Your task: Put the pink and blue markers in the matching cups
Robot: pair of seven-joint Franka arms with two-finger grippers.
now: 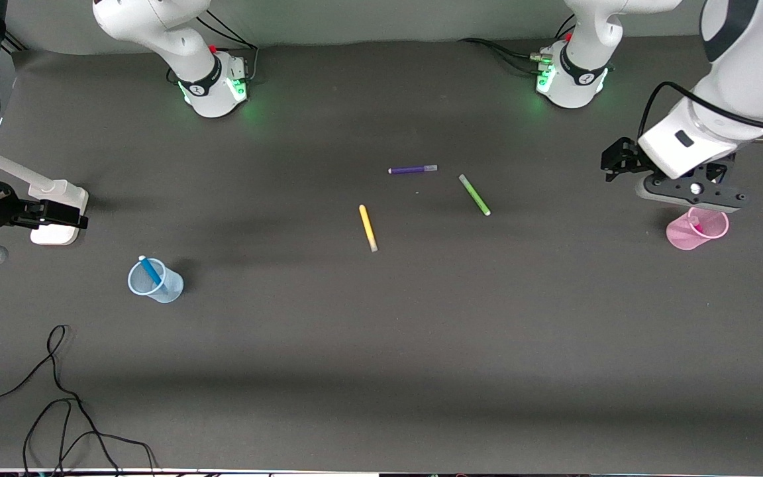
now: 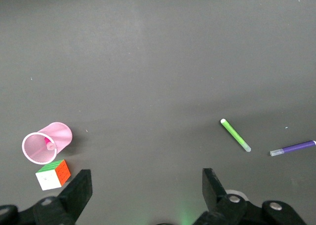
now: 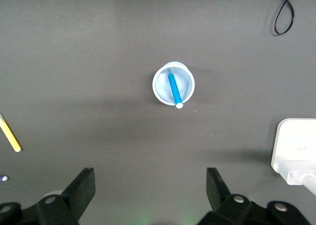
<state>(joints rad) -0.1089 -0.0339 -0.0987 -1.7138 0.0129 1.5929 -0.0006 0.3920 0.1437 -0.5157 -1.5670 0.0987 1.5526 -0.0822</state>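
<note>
Blue marker [image 1: 152, 270] is seated in blue cup [image 1: 156, 283], pink marker [image 1: 695, 225] in pink cup [image 1: 696, 232]. Left tool [image 2: 147, 188] is raised over pink cup, released; right tool [image 3: 150, 189] is still moving, released, at the counter's [image 1: 381, 331] right-arm end.

A dark grey table [image 1: 381, 331] is seen. A blue marker [image 1: 152, 269] is held in a pale blue cup [image 1: 155, 281], a pink marker [image 1: 697, 226] in a pale pink cup [image 1: 696, 230]. Yellow [image 1: 367, 227], green [image 1: 474, 195] and purple [image 1: 412, 169] pens are shown, and a multicoloured cube [image 2: 53, 174].
</note>
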